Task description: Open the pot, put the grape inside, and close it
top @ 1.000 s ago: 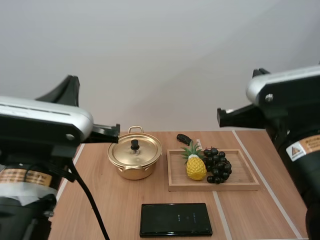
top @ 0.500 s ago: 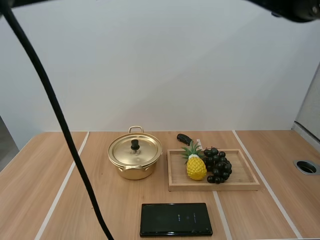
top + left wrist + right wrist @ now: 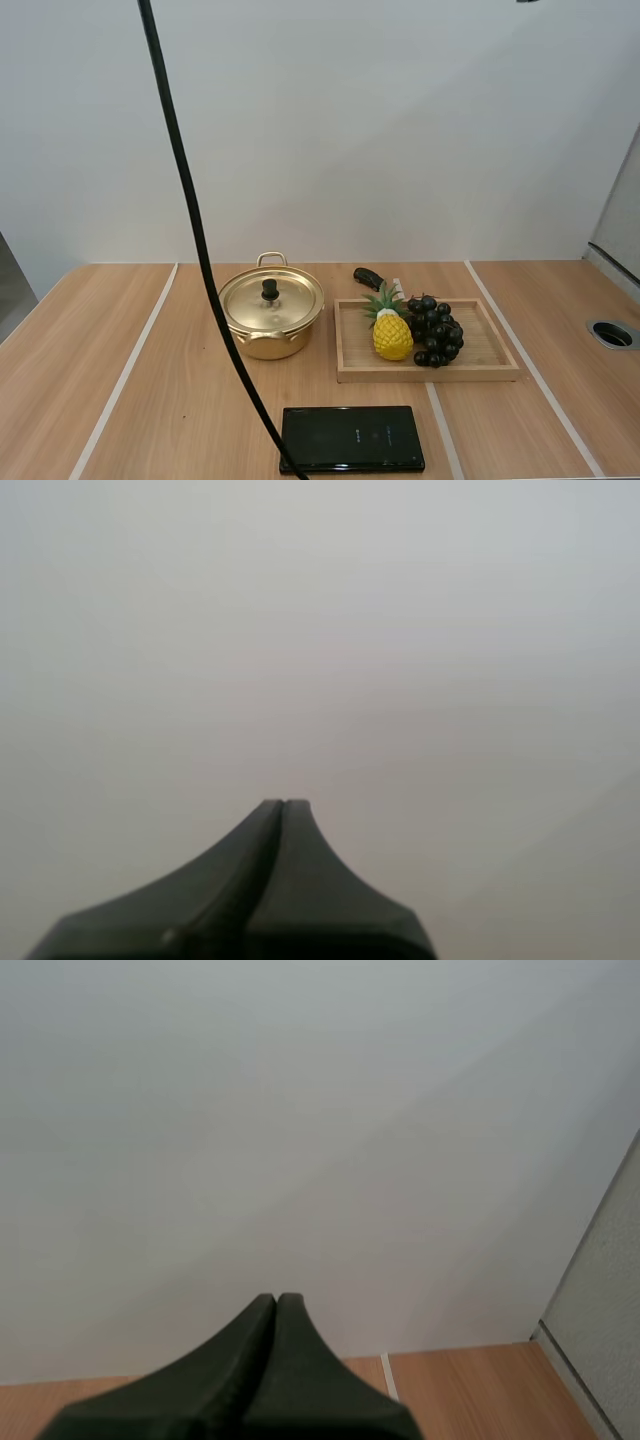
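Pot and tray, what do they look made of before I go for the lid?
The pot and its lid look like metal with a shiny gold finish, since they catch bright highlights. The lid's knob is matte black, probably plastic. The tray looks like pale wood with a matte finish, showing lengthwise grain lines and a raised rim.

I can read no words, numbers or signs here. The flat black pack (image 3: pixel 352 438) at the near edge of the counter (image 3: pixel 180 400) has a few tiny pale marks on its top. They are too small for me to read.
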Robot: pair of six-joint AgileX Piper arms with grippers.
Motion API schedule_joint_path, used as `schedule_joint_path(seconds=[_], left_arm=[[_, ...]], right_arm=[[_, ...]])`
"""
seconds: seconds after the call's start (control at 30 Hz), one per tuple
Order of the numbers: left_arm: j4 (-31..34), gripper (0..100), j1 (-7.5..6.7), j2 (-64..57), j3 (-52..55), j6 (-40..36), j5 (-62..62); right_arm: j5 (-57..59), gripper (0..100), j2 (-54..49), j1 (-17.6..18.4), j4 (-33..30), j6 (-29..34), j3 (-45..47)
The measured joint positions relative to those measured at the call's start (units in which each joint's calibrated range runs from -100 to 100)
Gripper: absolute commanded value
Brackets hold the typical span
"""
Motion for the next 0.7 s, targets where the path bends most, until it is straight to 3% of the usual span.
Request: schedule_joint_path(seconds=[0.33, 0.7], left_arm=[[0.0, 0, 0.00, 13.7, -2.0, -0.1, 21.1], [0.0, 0, 0.00, 24.1, -2.0, -0.1, 26.6]], right_arm=[[1.3, 0, 10.7, 0.0, -0.1, 0.0, 0.0], [1.3, 0, 17.3, 0.0, -1.1, 0.0, 0.0]])
